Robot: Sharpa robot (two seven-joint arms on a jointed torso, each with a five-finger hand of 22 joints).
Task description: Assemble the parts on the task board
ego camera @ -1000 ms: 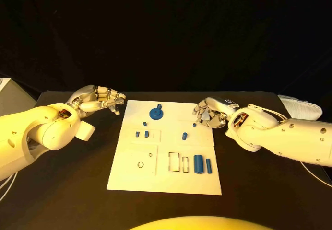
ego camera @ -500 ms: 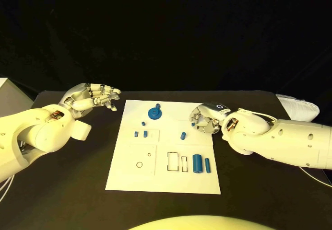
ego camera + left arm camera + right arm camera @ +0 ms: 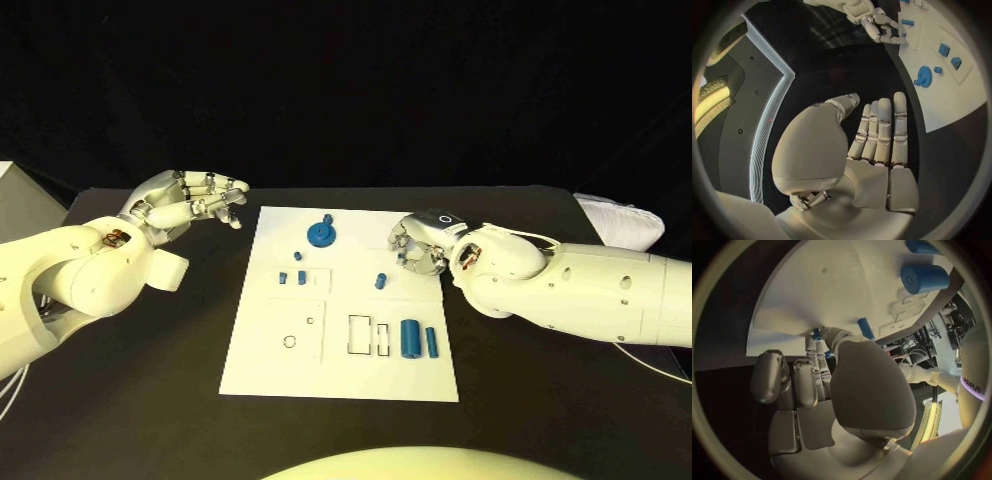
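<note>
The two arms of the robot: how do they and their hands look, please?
Both arms are rounded white shells with small dark screw holes. The left hand and right hand are white and silver with segmented fingers. Reddish wiring shows at each wrist.

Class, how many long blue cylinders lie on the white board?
2: a thick long blue cylinder and a thinner one beside it, at the white task board's near right corner. The right hand may hide smaller parts.

We see bare black table (image 3: 159, 340) wide open left of the task board (image 3: 274, 350), whose near corner lies free, while the gear-like part (image 3: 322, 235), the small pegs (image 3: 293, 279) and the right hand (image 3: 418, 245) crowd its far half.
</note>
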